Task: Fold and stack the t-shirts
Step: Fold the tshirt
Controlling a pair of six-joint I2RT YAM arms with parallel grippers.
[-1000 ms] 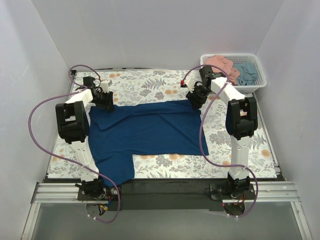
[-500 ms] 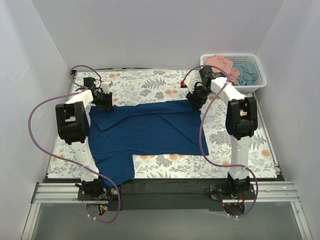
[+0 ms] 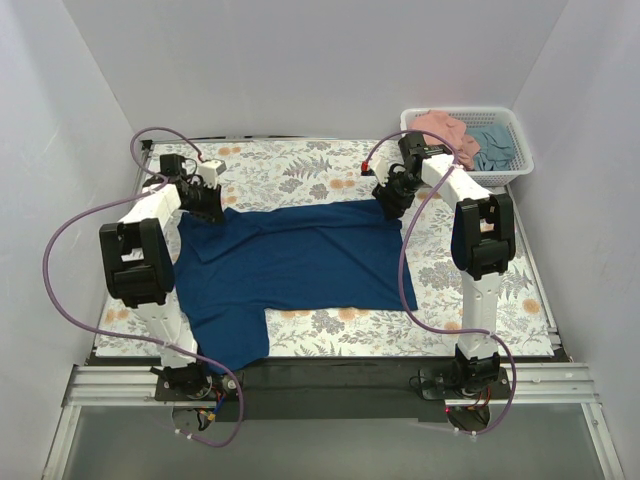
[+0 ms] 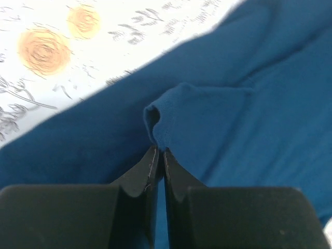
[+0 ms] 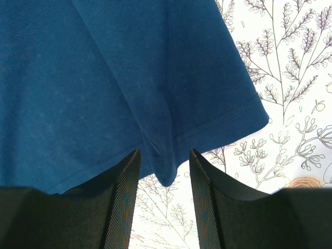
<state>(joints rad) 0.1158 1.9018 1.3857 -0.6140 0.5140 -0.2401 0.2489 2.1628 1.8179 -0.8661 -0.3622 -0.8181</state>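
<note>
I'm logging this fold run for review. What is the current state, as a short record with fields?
navy shirt: spread on the floral table
left hand: shut on a pinch of the shirt's far edge
right hand: open, fingers either side of a shirt corner
basket: holds pink shirt and teal shirt
stack: not started

Bright, even, diffuse light, with only faint shadows. In both wrist views the near black fingers [image 4: 136, 179] blur; the left wrist's floral tablecloth [image 4: 46, 46] looks overexposed.
</note>
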